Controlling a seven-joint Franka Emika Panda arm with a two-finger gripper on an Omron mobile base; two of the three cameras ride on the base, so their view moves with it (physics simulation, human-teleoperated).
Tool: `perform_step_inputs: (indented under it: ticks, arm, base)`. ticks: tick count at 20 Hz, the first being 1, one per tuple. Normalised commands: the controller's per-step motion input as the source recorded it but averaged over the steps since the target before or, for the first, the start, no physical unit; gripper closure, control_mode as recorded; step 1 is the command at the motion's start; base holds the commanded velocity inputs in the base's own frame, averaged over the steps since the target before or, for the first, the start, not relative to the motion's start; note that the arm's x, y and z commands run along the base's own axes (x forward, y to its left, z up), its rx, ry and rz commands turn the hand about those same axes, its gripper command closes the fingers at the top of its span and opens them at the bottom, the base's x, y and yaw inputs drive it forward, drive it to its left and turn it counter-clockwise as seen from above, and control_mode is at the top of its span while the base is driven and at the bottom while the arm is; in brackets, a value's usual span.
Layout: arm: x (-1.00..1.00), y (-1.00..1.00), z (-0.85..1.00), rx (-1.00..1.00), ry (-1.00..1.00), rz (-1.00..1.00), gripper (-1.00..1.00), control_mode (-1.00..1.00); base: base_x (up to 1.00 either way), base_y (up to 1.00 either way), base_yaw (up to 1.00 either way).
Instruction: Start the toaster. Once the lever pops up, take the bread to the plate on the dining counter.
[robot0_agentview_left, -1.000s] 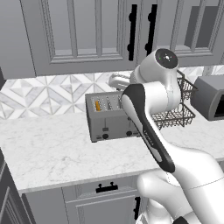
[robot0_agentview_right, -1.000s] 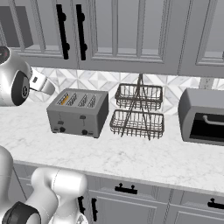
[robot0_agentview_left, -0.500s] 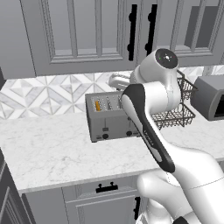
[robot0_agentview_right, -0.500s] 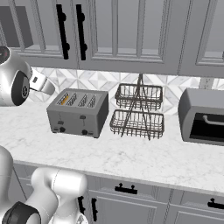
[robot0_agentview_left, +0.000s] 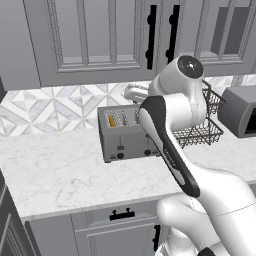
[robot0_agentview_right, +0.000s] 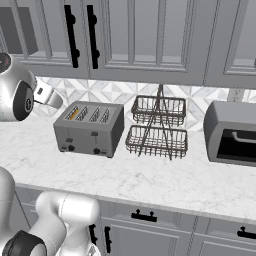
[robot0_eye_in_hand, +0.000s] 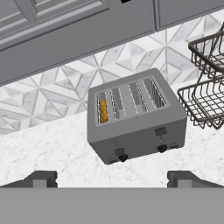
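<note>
Left base view: the arm is rising in front of the toaster (robot0_agentview_left: 131, 134), which is standing on the marble tabletop (robot0_agentview_left: 60, 175) against the tiled wall. The bread (robot0_agentview_left: 112, 120) is showing as an orange edge in the slot at the toaster's left end. The wire basket rack (robot0_agentview_left: 202, 131) is standing just beside the toaster.

Right base view: the toaster (robot0_agentview_right: 90, 129) is sitting with its front facing the robot. The two black tabs and two knobs are lining its front, and the lever (robot0_agentview_right: 69, 141) is the left-hand tab. The grey oven (robot0_agentview_right: 231, 139) is standing well apart, past the rack (robot0_agentview_right: 157, 127).

Hand view: the gripper (robot0_eye_in_hand: 112, 178) is standing wide open with nothing between its fingertips, well apart from the toaster (robot0_eye_in_hand: 135, 118), which is lying ahead of it and slightly above centre. The lever (robot0_eye_in_hand: 119, 151) is sitting just right of the gripper's midline, and the right-hand tab (robot0_eye_in_hand: 161, 131) is off to the right. The bread (robot0_eye_in_hand: 104, 110) is sitting in the slot above the lever.

To do this well, the gripper should probably be holding still and waiting for the lever to pop up.
</note>
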Motion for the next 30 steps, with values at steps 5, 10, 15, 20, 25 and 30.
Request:
perform_step_inputs:
  ticks: [5,10,15,20,25,30]
  arm:
    - [0.0,0.0,0.0,0.0,0.0,0.0,-1.0,-1.0]
    - [0.0,0.0,0.0,0.0,0.0,0.0,-1.0,-1.0]
    - [0.0,0.0,0.0,0.0,0.0,0.0,-1.0,-1.0]
    - [0.0,0.0,0.0,0.0,0.0,0.0,-1.0,-1.0]
    - [0.0,0.0,0.0,0.0,0.0,0.0,-1.0,-1.0]
    - [0.0,0.0,0.0,0.0,0.0,0.0,-1.0,-1.0]
  base:
    - [0.0,0.0,0.0]
    - [0.0,0.0,0.0]
    - [0.0,0.0,0.0]
    - [0.0,0.0,0.0]
    - [0.0,0.0,0.0]
    - [0.0,0.0,0.0]
